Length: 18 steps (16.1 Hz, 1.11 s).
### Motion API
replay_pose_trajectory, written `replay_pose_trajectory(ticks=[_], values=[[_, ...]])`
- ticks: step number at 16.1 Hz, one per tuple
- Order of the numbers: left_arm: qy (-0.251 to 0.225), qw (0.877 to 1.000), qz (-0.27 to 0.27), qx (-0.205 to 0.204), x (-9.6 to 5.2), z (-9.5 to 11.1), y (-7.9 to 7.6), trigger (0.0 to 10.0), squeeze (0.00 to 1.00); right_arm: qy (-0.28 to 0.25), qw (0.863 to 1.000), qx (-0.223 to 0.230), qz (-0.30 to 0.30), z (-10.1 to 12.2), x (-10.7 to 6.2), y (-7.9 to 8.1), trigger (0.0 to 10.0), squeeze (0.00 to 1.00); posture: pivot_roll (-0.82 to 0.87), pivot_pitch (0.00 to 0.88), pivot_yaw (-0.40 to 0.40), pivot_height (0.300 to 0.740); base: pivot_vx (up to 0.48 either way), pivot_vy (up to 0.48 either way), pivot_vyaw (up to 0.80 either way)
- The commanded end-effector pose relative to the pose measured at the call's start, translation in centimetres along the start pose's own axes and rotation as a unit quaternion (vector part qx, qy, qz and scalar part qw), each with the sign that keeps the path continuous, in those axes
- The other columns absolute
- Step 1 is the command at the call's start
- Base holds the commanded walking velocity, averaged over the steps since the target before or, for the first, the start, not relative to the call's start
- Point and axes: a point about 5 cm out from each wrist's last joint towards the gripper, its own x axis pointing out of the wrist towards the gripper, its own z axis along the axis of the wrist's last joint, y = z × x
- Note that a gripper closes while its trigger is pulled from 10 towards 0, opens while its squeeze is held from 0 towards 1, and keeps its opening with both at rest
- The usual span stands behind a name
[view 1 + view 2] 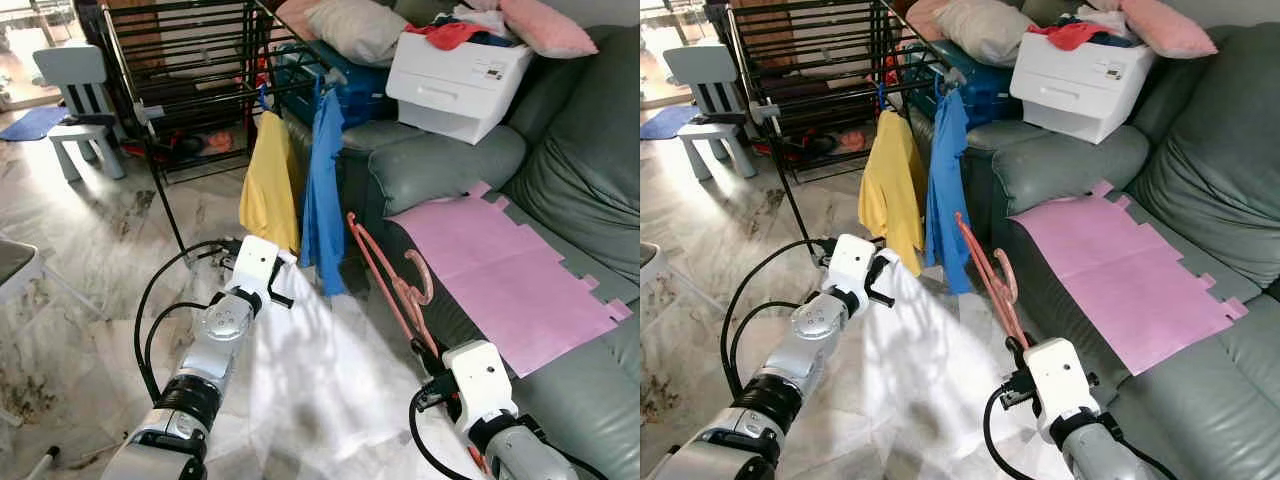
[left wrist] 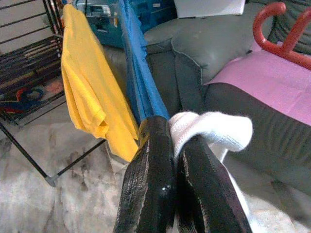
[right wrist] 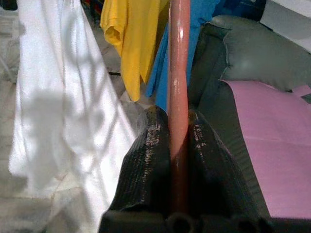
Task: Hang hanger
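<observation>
A salmon-red hanger [image 1: 385,270] stands up from my right gripper [image 1: 432,352], which is shut on its straight bar [image 3: 179,73]; its hook [image 1: 420,285] curls over the sofa's front edge. My left gripper [image 1: 287,262] is shut on the top edge of a white garment [image 1: 320,370], which drapes down to the floor between my arms. In the left wrist view a fold of the white cloth [image 2: 214,131] bulges out between the fingers [image 2: 150,165]. The hanger is beside the garment, not inside it.
A black drying rack [image 1: 190,60] stands ahead with a yellow shirt [image 1: 268,185] and a blue shirt [image 1: 322,190] hanging from its rail. To the right is a grey-green sofa [image 1: 440,160] with a pink sheet [image 1: 500,270] and a white box [image 1: 455,85]. A small chair [image 1: 80,100] stands far left.
</observation>
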Motion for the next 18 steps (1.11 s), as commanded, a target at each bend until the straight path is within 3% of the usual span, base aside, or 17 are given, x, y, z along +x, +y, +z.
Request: replay_pose_trajectory(ticks=[1, 3, 4, 8, 11, 14, 18], values=[[-0.027, 1.000, 0.004, 0.006, 0.6, 1.5, 0.4, 10.0, 0.00, 0.001, 1.000, 0.002, 0.011, 0.2, -0.1, 0.0, 10.0, 0.00, -0.06, 0.000, 0.016, 0.740, 0.000, 0.000, 0.00], [-0.026, 1.000, 0.004, 0.013, 0.6, 1.6, 0.5, 10.0, 0.00, 0.002, 0.999, 0.015, 0.035, 0.4, -0.5, 0.4, 10.0, 0.00, -0.06, 0.000, 0.021, 0.740, 0.000, 0.000, 0.00], [-0.032, 0.999, 0.002, 0.026, 0.7, 1.7, 0.5, 10.0, 0.00, 0.007, 0.997, 0.011, 0.076, 0.4, -1.3, 0.9, 10.0, 0.00, -0.06, 0.000, 0.022, 0.740, 0.000, 0.000, 0.00], [-0.037, 0.997, 0.028, 0.066, 1.4, 2.6, 1.0, 10.0, 0.00, 0.059, 0.988, -0.006, 0.144, -0.4, -2.9, 1.3, 10.0, 0.00, -0.07, 0.000, 0.024, 0.740, 0.000, 0.000, 0.00], [-0.045, 0.998, 0.011, 0.045, 1.8, 3.5, 0.9, 10.0, 0.00, 0.067, 0.982, 0.004, 0.179, -0.3, -3.3, 1.2, 10.0, 0.00, -0.06, 0.000, 0.026, 0.740, 0.000, 0.000, 0.00], [-0.049, 0.996, -0.012, 0.073, 2.0, 4.0, 0.5, 10.0, 0.00, 0.065, 0.981, 0.003, 0.185, -0.1, -3.1, 1.2, 10.0, 0.00, -0.06, 0.000, 0.024, 0.740, 0.000, 0.000, 0.00], [-0.058, 0.995, -0.056, 0.052, 2.0, 4.4, 0.0, 10.0, 0.00, 0.063, 0.983, -0.007, 0.170, 0.0, -2.8, 0.4, 10.0, 0.00, -0.06, 0.000, 0.027, 0.740, 0.000, 0.000, 0.00]])
